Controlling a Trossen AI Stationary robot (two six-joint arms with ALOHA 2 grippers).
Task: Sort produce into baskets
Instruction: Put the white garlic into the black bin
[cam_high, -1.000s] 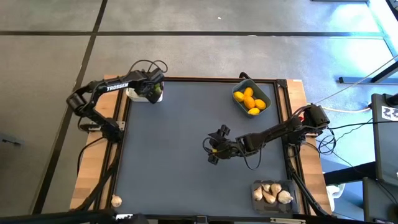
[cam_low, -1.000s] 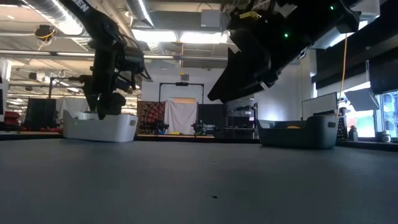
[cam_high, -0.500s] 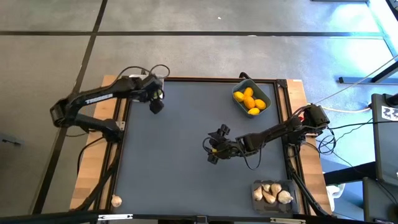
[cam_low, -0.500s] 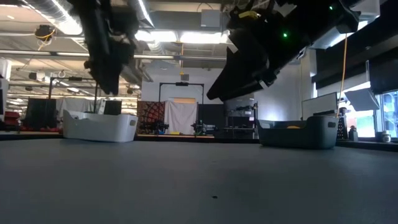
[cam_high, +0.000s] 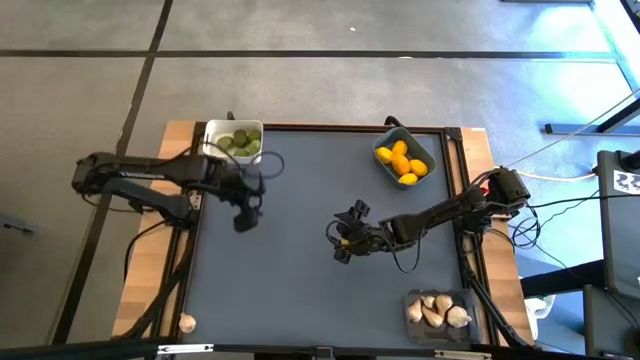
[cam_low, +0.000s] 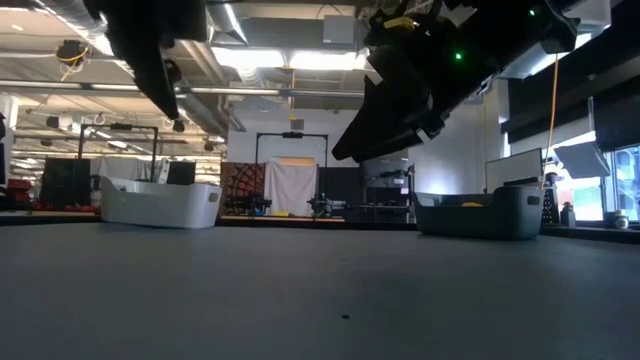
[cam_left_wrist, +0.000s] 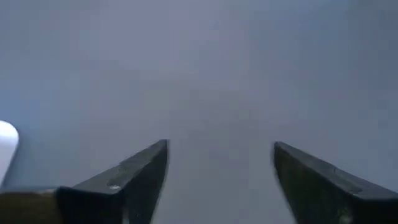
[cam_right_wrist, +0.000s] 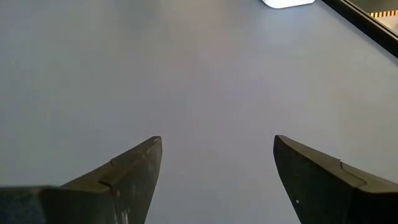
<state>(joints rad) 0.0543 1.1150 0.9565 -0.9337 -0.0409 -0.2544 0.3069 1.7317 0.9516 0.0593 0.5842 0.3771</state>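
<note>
High view: left gripper (cam_high: 243, 218) over bare dark table (cam_high: 300, 280), jaws open, empty, approx 6 o'clock of white rounded basket (cam_high: 232, 142) w/ green round fruits (cam_high: 240, 143). Right gripper (cam_high: 341, 240) mid-table, jaws open, empty. Yellow lemon-like fruits (cam_high: 403, 162) in blue-grey basket (cam_high: 405, 160) at 1 o'clock; whitish garlic bulbs (cam_high: 437, 311) in dark tray (cam_high: 440, 310) at 5.

Low view: nothing loose on table.

Wrist views: bare mat between open jaws.

Sorting looks nearly done; one small pale piece (cam_high: 186, 323) at 7 o'clock edge, can't tell what. Next: prob. reach for it.
</note>
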